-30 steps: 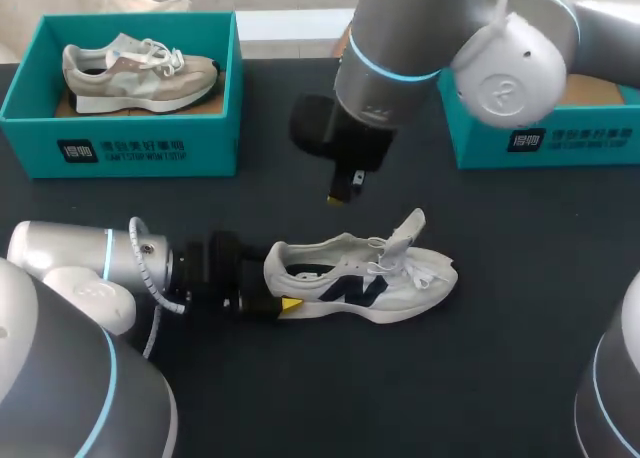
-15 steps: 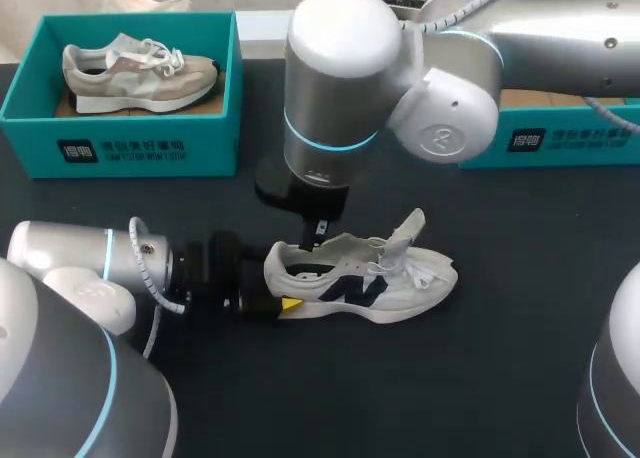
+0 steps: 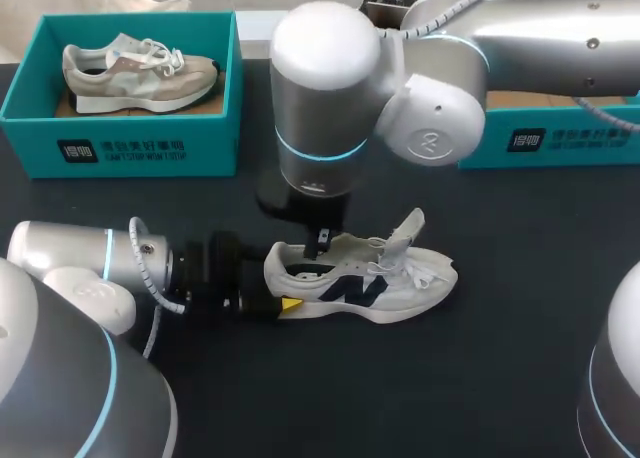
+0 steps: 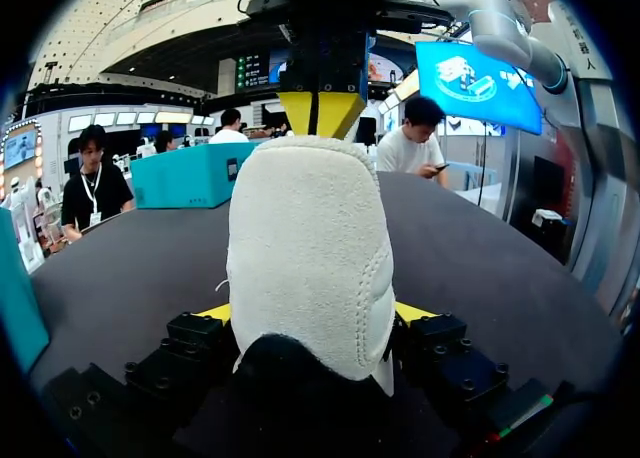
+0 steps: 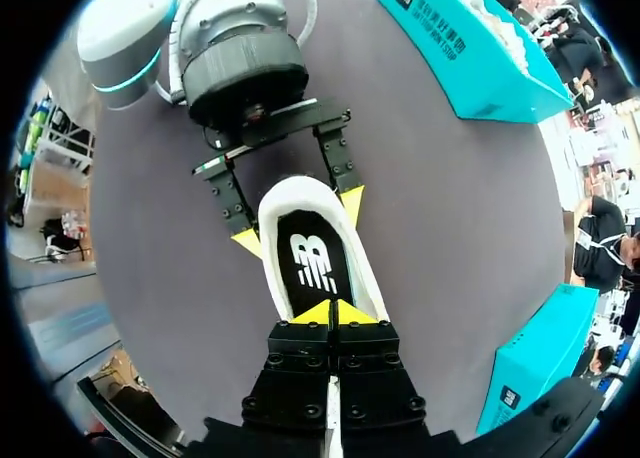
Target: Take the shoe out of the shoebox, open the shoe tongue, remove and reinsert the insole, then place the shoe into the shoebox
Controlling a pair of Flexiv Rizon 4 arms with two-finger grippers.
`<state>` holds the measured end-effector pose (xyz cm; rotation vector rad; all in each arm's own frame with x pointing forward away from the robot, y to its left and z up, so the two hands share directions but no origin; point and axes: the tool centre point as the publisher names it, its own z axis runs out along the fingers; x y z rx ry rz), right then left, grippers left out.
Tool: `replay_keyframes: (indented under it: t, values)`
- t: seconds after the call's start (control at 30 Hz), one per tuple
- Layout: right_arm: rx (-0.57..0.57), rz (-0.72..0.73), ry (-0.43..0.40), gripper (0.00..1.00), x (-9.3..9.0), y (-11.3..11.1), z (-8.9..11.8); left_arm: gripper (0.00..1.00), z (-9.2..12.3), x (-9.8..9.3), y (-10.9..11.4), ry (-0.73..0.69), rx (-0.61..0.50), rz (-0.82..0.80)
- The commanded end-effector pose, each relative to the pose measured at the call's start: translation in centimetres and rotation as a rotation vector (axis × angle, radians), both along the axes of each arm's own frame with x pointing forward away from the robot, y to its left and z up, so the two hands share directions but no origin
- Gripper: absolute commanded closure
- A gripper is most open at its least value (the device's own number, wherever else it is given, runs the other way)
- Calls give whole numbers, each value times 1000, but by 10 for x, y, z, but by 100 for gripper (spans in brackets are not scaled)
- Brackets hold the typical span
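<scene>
This looks like a robot demonstration station. A grey left arm and a grey right arm reach over a dark table. On the table are a teal shoebox with a beige shoe inside, a second teal shoebox, and a white shoe.

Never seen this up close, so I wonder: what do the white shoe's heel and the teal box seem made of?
White shoe: the heel looks like pale suede, with a soft, matt, fuzzy nap in the left wrist view; it may be synthetic. Teal shoebox: likely printed cardboard, with thin, flat, straight-edged walls and a matt finish.
</scene>
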<state>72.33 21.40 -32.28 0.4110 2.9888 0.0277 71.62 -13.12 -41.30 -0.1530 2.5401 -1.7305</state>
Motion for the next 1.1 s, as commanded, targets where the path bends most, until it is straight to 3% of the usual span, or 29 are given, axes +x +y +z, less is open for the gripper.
replay_keyframes:
  t: [0.03,0.5,0.77,1.1]
  values:
    - [-35,2,6,100,0,8,-12,100,-4,0,1,0,1,1]
    - [-93,30,27,100,8,-6,-46,100,-4,0,1,0,1,1]
    - [-122,8,69,100,-11,-14,-51,100,-4,0,1,0,1,1]
    - [-130,-78,-1,100,1,-25,-59,100,-4,0,1,0,1,1]
